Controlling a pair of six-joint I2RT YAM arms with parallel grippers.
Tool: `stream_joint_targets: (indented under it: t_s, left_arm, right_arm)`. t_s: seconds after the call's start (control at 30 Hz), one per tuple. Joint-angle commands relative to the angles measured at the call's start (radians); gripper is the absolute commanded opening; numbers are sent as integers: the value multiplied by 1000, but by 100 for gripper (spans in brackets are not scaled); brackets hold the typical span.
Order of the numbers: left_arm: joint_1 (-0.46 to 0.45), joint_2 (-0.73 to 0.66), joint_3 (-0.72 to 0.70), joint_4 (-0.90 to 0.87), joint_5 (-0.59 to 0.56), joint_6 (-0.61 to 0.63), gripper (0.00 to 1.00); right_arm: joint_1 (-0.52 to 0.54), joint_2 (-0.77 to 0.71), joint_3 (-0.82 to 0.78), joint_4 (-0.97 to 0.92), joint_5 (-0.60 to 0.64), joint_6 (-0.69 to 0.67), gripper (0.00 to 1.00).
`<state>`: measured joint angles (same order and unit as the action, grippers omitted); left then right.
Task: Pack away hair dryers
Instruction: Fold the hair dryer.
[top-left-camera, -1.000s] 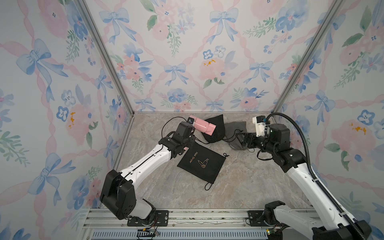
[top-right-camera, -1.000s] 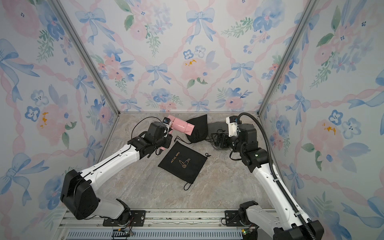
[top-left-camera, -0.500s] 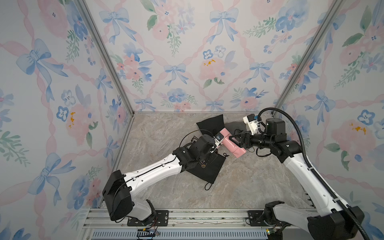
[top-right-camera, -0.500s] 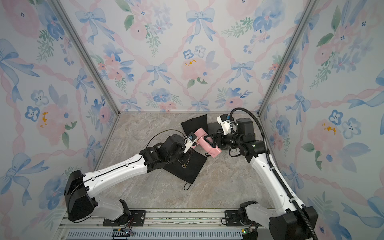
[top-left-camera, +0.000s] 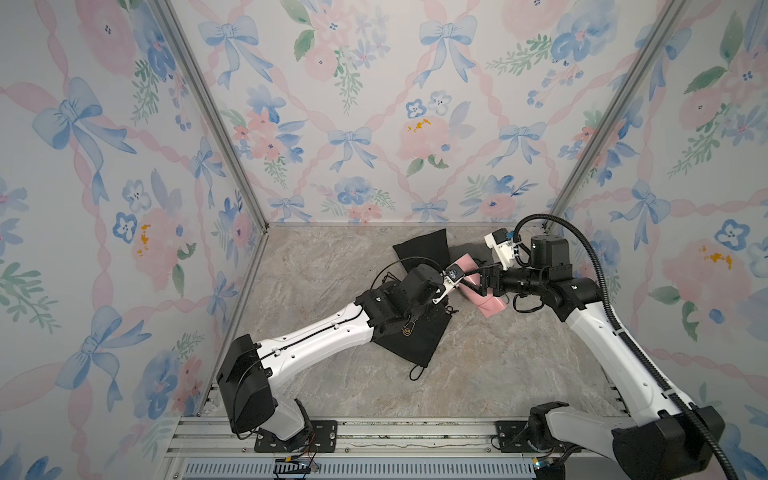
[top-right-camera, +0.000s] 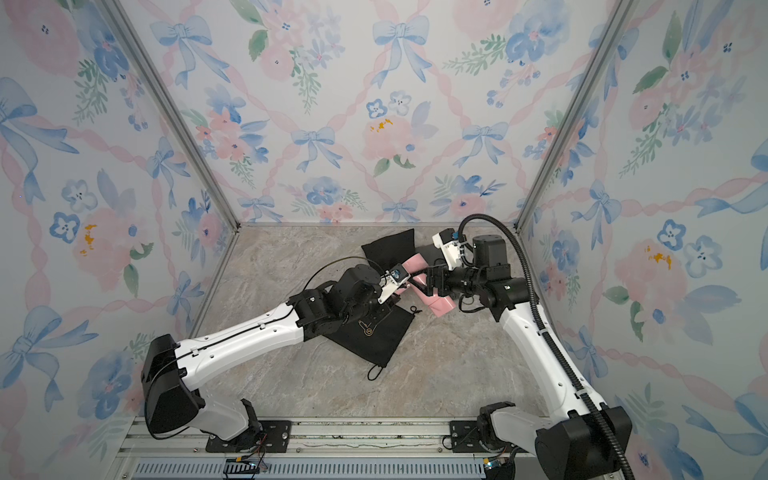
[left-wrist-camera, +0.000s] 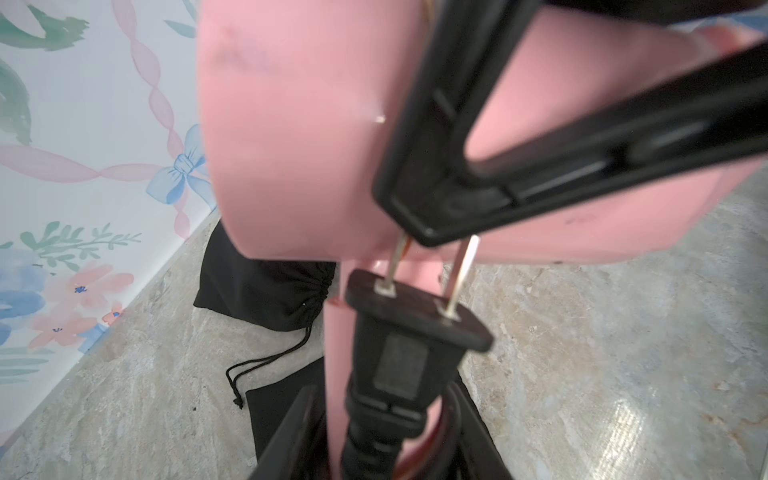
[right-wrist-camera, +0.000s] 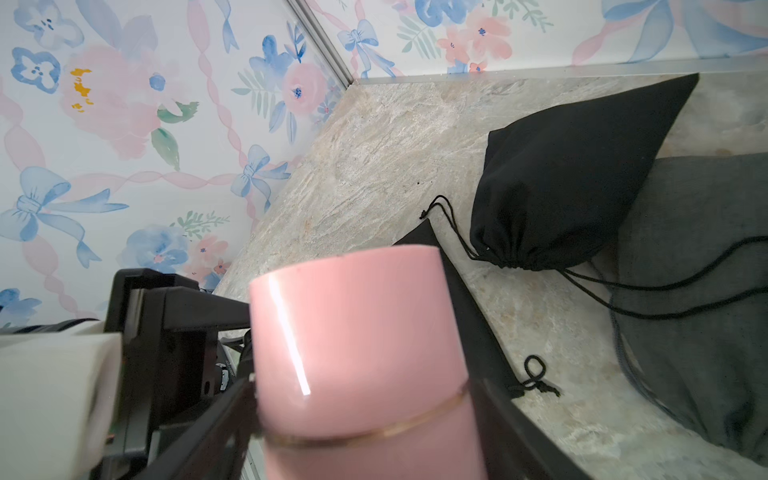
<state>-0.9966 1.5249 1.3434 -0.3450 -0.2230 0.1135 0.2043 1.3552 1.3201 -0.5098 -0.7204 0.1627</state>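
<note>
The pink plastic hair dryer with a stubby barrel (top-left-camera: 491, 306) is held between both arms toward the back right of the marbled stone tabletop (top-left-camera: 324, 270). The left gripper (left-wrist-camera: 380, 440) is narrowed on its slim handle beside the black two-pin plug (left-wrist-camera: 415, 324). The right gripper (right-wrist-camera: 361, 386) clasps the barrel, jaws wide. A flat black drawstring cloth pouch (top-left-camera: 415, 343) lies under the left wrist
</note>
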Motion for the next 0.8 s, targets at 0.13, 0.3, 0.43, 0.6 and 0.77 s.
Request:
stream_joint_targets:
  t_s: [0.13, 0.3, 0.43, 0.6, 0.77]
  left_arm:
    - [-29, 62, 154, 80, 34, 76, 7]
    - [-30, 115, 230, 80, 64, 109, 7]
    - [-31, 135, 254, 80, 72, 127, 7]
    - [-30, 135, 246, 80, 80, 143, 6]
    - [-30, 126, 252, 80, 85, 151, 6]
  right_arm:
    - [-50, 12, 26, 13, -67, 18, 82]
    - [-100, -5, 19, 49, -128, 54, 80]
    - [-130, -13, 14, 84, -165, 88, 80]
    - [-137, 3, 32, 68, -182, 83, 81]
    - [-138, 28, 64, 29, -201, 55, 81]
